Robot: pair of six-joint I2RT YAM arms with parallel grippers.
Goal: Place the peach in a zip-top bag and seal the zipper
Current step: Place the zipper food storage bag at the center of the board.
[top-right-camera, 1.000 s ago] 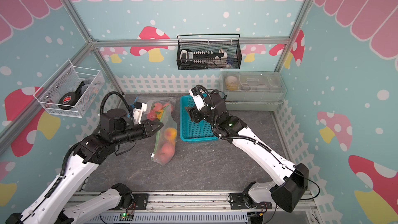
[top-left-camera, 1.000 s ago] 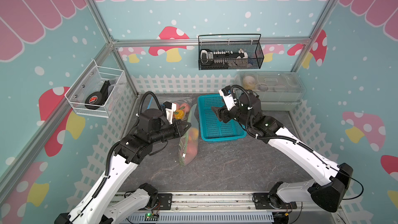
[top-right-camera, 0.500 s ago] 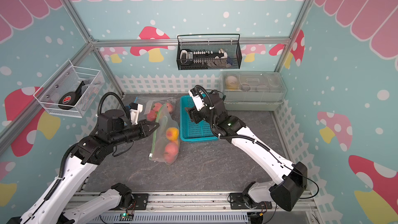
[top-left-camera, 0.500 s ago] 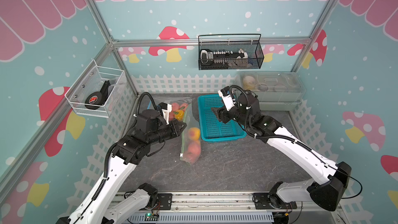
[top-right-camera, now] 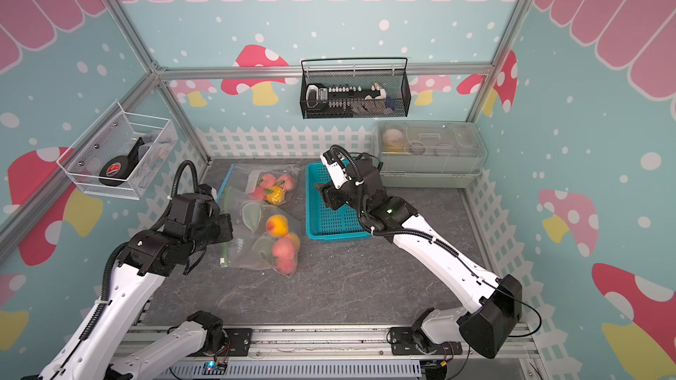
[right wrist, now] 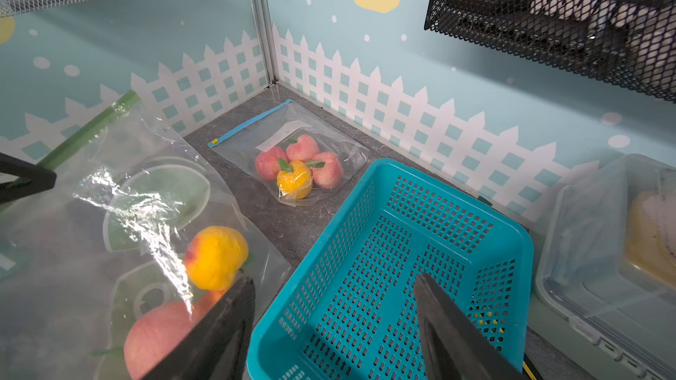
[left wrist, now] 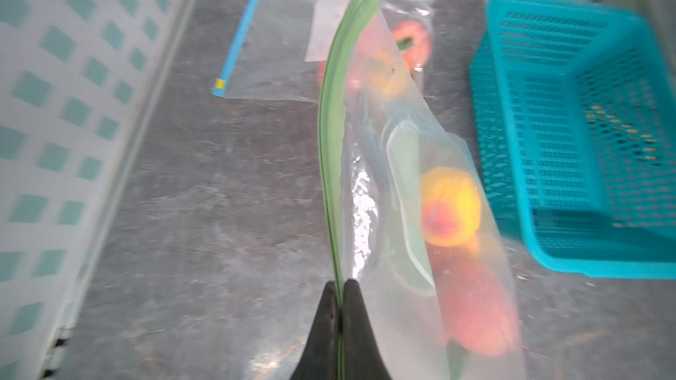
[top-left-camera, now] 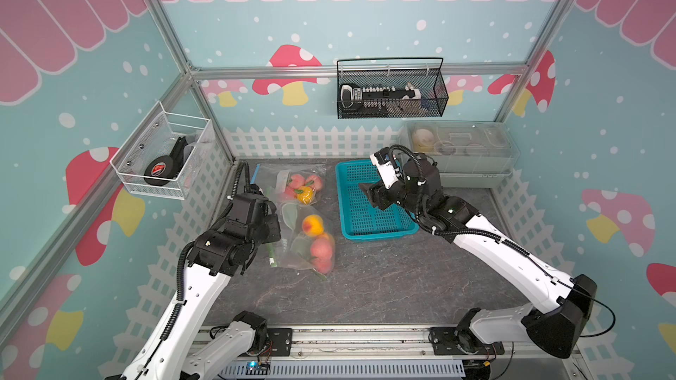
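One tabletop (top-left-camera: 402,286): dark, stone-look surface that carries the basket and both bags.
Basket (top-left-camera: 365,222): teal and perforated, with no fruit visible in it; it stands just beside the held bag, on the right arm's side.
Held bag (top-left-camera: 292,239): clear zip-top bag with leaf prints. Its zipper edge is raised off the tabletop and its body slopes down toward the basket.
Second bag (top-left-camera: 292,180): blue-zippered, lying flat at the far side of the tabletop with four fruits inside; it has no part in this step.
Right gripper (right wrist: 334,279): jaws wide apart and holding nothing, hovering high over the basket.
Left gripper (left wrist: 342,283): jaws clamped on the green zipper around the middle of its length.
Peaches (top-left-camera: 312,224): already inside the held bag, a yellow-orange one uppermost and pink ones low near the bag's bottom.
Green zipper (left wrist: 329,140): runs on past the pinch both ways. Its tracks look pressed together, though blur leaves the far end uncertain.
Step in hand (judged): moving the held bag leftward by its zipper edge to lay it flat.
Technique: keep the pinch square on the tracks, not the film. Draw the edge leftward and lower it so the bag spreads flat.
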